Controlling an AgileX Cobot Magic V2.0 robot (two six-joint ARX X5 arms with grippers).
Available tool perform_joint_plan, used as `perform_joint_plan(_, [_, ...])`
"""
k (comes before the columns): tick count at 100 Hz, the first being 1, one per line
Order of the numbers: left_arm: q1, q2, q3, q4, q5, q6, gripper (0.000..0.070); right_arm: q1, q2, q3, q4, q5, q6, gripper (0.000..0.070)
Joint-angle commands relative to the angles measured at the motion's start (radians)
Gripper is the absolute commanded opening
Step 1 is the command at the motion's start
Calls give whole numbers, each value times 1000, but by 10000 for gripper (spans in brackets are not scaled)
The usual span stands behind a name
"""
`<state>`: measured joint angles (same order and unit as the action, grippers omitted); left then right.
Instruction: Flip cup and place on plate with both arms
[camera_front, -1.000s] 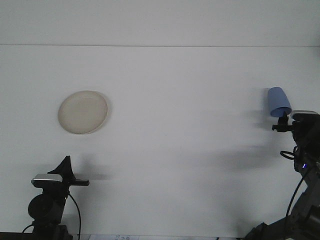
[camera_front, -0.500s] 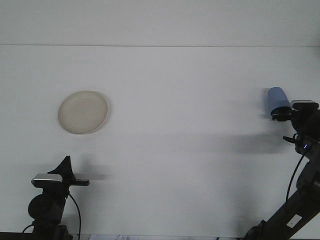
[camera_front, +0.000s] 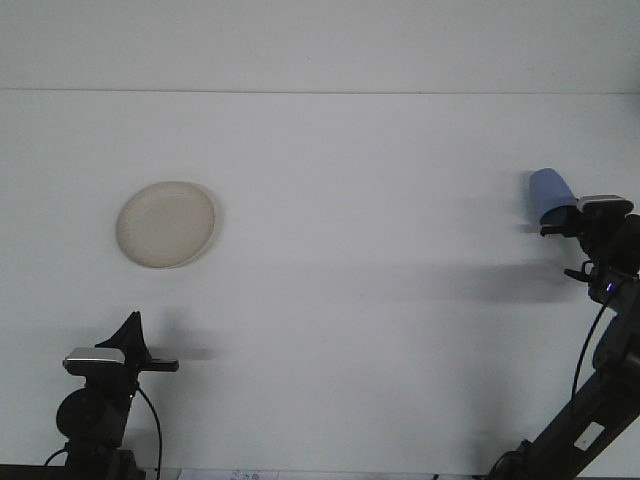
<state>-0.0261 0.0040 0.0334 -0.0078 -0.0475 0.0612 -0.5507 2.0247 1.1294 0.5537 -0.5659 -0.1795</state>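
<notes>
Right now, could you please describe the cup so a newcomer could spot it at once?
Look to the far right of the white table. There the right gripper holds a small blue cup, tilted. It is the only blue thing in view.

A lab test bench, by the look of it: bare, plain white surface (camera_front: 350, 300), blank white wall (camera_front: 320, 45), two black robot arms.

A plate (camera_front: 166, 224) lies toward the tabletop's (camera_front: 380, 300) left edge; a cup (camera_front: 551, 194) sits far across, near the right edge.
</notes>
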Motion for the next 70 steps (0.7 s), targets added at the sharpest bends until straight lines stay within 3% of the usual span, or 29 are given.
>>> perform_joint_plan(1, [2,-1,-19,10,0,-2,15,-4,-38,17,-17,-15,93,0])
perform_joint_plan(19, [2,-1,-19,10,0,-2,15,13,-214,17,-209,2,204,0])
perform_joint_plan(35, [2,-1,-19,10,0,-2,15,85,-426,17,-444,137,338,0])
perform_joint_plan(51, [2,-1,-19,10,0,-2,15,212,-645,45,-772,200,337,0])
perform_joint_plan(70, [2,-1,-19,10,0,-2,15,486,-757,186,-1278,238,248,0])
